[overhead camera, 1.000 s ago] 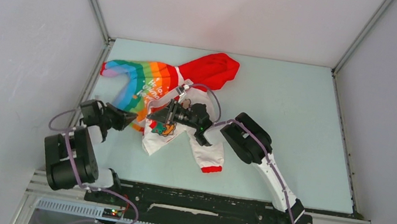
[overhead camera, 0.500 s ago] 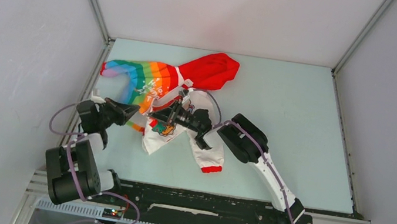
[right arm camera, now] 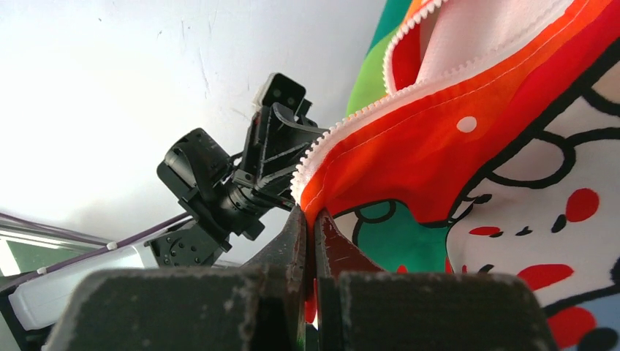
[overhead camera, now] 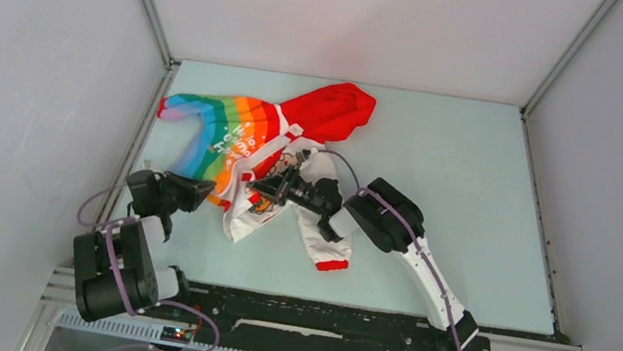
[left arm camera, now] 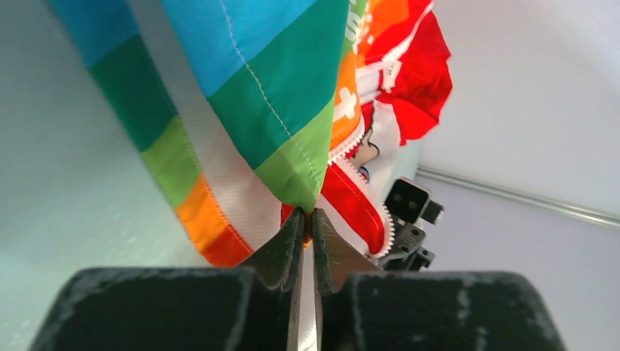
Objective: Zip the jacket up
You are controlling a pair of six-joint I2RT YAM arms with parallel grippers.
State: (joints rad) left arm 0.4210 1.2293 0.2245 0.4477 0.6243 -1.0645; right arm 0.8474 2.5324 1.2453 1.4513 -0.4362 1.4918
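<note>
The jacket [overhead camera: 244, 133] lies unzipped at the table's back left. Its red hood [overhead camera: 332, 109] points to the rear, the rainbow half [left arm camera: 278, 88] is on the left, and the white cartoon-print half [right arm camera: 512, 146] is on the right. My left gripper [overhead camera: 209, 186] is shut on the rainbow half's bottom corner, and in the left wrist view the fabric is pinched at its tips [left arm camera: 308, 213]. My right gripper [overhead camera: 254, 187] is shut on the white half's zipper edge [right arm camera: 310, 212]. The white zipper teeth [right arm camera: 351, 121] run up from the right gripper. The zipper slider is hidden.
A white sleeve with a red cuff [overhead camera: 332, 262] lies under my right forearm [overhead camera: 385, 219]. Grey walls enclose the table on three sides, the left wall close to my left arm [overhead camera: 115, 249]. A black mounting rail [overhead camera: 314, 320] runs along the near edge.
My right gripper has drawn slightly toward the near right with the white half's edge. My left wrist has shifted nearer, and its tips stay at the rainbow corner.
</note>
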